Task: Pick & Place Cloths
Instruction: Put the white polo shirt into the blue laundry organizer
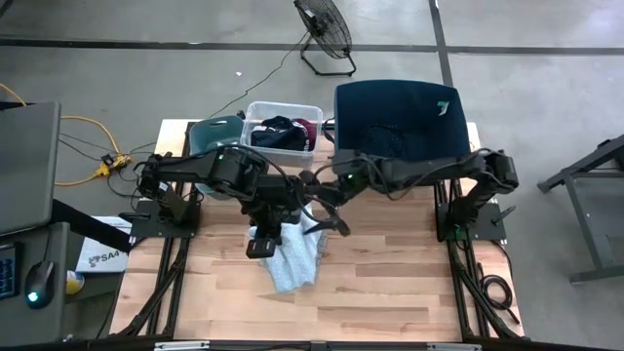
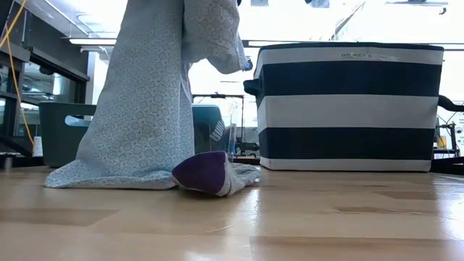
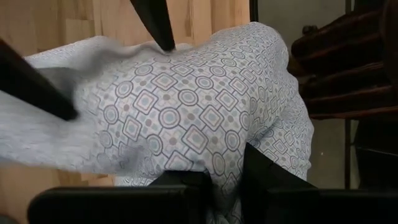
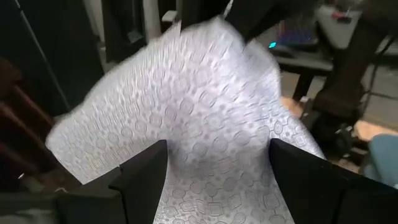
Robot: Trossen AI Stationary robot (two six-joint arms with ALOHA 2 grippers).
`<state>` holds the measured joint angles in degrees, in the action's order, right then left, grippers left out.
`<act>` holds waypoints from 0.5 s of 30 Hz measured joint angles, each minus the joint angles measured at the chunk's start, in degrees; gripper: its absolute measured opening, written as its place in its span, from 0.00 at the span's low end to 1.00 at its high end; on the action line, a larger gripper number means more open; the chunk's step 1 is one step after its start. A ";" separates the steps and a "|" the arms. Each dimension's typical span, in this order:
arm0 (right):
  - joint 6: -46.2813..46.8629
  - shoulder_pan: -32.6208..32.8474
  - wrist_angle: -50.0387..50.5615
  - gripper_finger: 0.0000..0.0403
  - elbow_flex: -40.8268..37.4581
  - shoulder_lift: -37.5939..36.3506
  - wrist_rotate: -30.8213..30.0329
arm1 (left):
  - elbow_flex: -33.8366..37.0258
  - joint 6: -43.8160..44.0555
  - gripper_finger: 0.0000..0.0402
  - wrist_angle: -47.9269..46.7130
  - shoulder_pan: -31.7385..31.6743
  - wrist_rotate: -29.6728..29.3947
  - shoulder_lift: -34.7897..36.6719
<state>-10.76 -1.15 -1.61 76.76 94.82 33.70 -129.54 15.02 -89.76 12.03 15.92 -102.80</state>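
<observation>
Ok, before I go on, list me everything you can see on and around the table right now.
Patterned cloth: one, pale blue, lifted, lower edge trailing on the table.
Small cloth piece: one, purple and white, on the table beside the hanging cloth.
Clear bin: one, far edge, dark and maroon cloths inside.
Teal bin: one, beside the clear bin.
Striped bin: one, navy and white, far right.
Table: one, light wood.
Fan: one, black, on the floor behind.
Left gripper: shut on the patterned cloth.
Right gripper: fingers wide, cloth between them.
</observation>
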 joint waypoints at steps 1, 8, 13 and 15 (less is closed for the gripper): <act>-0.02 0.21 0.07 0.68 0.01 0.57 -0.02 | 0.00 -0.17 0.11 -0.01 0.00 -0.03 0.00; -0.28 2.11 -1.98 0.68 0.01 3.43 -1.74 | 0.00 -1.84 0.11 0.71 0.00 -4.09 0.00; -0.11 3.57 -6.60 0.68 0.01 5.36 -4.03 | 0.04 -4.25 0.11 4.28 0.02 -6.69 0.00; 0.20 3.91 -7.22 0.68 0.01 5.72 -4.62 | 0.07 -5.02 0.11 5.49 0.04 -8.26 0.00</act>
<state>-10.57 2.77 -8.83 76.77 100.53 29.08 -129.47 10.00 -84.27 12.08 7.66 -102.80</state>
